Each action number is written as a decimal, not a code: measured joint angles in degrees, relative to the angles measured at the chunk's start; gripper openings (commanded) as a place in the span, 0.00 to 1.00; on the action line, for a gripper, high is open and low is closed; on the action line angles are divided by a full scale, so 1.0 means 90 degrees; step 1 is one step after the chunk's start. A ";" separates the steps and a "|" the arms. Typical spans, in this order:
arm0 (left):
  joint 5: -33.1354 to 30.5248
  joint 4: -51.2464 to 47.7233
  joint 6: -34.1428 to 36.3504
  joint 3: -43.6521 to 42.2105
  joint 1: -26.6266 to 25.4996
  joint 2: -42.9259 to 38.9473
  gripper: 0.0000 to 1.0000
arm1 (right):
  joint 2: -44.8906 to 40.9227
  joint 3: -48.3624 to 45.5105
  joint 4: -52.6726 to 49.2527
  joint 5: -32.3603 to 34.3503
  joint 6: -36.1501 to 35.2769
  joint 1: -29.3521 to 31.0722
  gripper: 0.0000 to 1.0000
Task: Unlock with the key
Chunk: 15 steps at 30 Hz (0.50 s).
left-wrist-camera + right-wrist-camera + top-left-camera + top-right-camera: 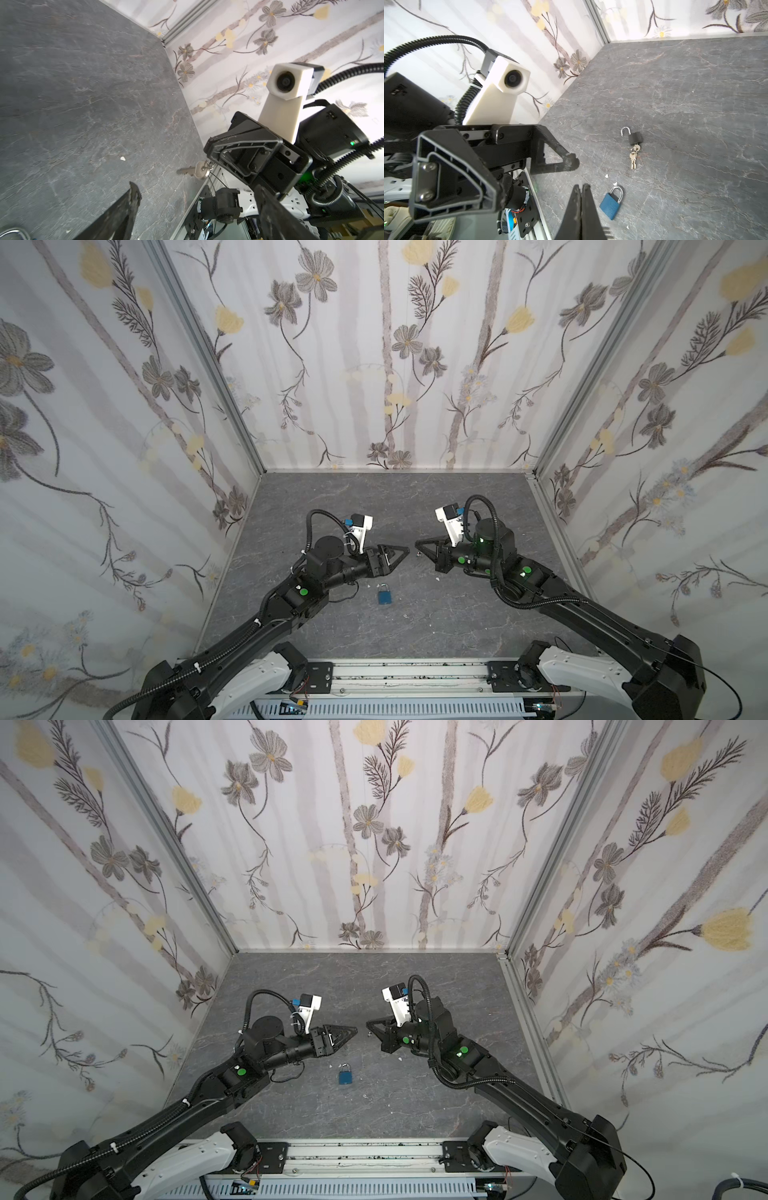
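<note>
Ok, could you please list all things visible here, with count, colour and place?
blue padlock: one, blue, on the table, middle front, shackle closed.
black padlock: one, black, farther back on the table, shackle open.
keys: small bunch, silver, at the black padlock; one seems inserted.
crumbs: several, white, scattered near the blue padlock.
table: one, dark grey, marbled.
walls: three, white with grey and yellow flowers, around the table.
left pincer: one, black, open, above the table.
right pincer: one, black, shut and holding a silver key, facing the left one.
</note>
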 measured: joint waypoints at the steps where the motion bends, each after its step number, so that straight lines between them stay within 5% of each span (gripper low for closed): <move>1: 0.0138 0.0112 0.0005 0.0051 -0.0002 0.0087 0.92 | -0.0015 0.0002 0.0036 -0.0138 0.0032 -0.0049 0.00; 8: 0.0967 0.0712 0.0095 0.0476 -0.0253 0.0716 0.91 | -0.0041 0.0034 0.0338 -0.0923 0.0381 -0.0163 0.00; 15: 0.1190 0.0877 0.0092 0.0612 -0.0391 0.0964 0.58 | -0.0039 0.0034 0.0520 -0.1217 0.0566 -0.0214 0.00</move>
